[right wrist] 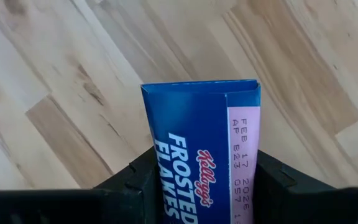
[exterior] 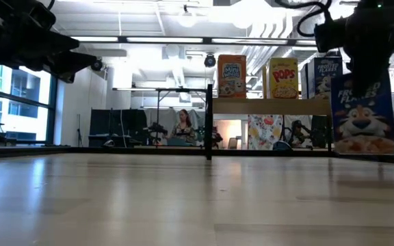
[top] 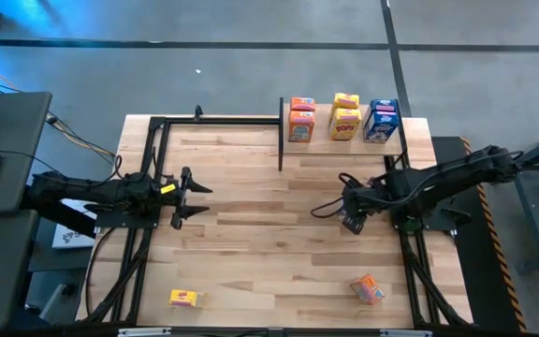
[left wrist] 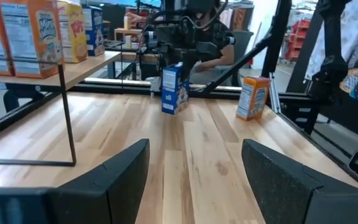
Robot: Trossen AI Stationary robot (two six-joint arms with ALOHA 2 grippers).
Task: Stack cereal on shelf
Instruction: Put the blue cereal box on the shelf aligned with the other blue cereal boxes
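Right gripper fingers clamp blue cereal box upright, apparently just off the table. Risk: clipping shelf boxes, toppling them. Left gripper spread, idle.

Shelf at worktop's far edge, right of centre, w/ cereal boxes in a row on it. Right gripper holds a box just in front of shelf. Two more boxes near front edge. Left gripper at left side.
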